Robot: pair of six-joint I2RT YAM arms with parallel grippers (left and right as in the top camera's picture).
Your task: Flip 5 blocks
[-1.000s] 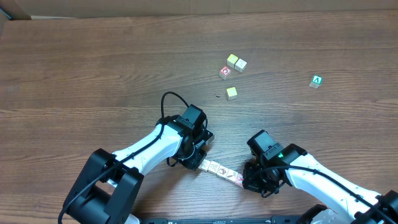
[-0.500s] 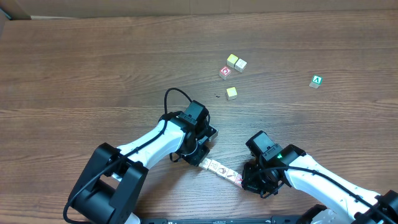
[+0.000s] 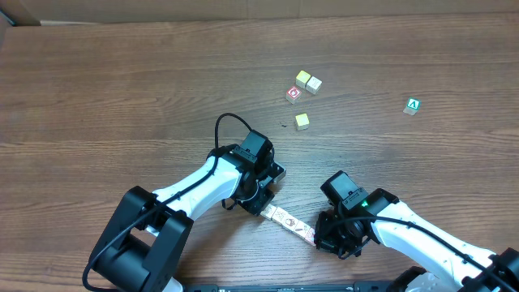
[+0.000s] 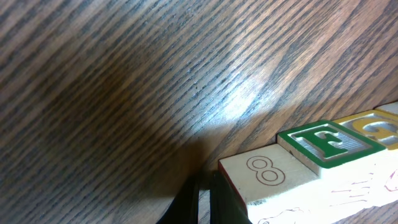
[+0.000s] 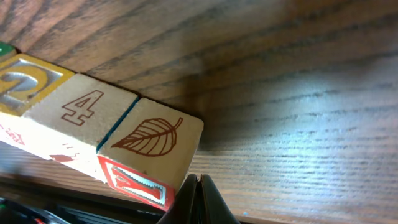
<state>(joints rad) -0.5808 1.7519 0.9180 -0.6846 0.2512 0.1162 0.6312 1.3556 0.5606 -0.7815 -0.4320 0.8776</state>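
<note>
With my left gripper (image 3: 262, 208) and right gripper (image 3: 319, 237) both closed, empty, at the two ends of the blocks (image 3: 290, 224) lying in a row between them, I should press evenly and roll all together.

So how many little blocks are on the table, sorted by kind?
Blocks pressed together in a row: 5
Loose yellow-topped blocks: 2
Loose white-topped block: 1
Loose block with a red mark: 1
Green block with a white A: 1
Total: 10
</note>
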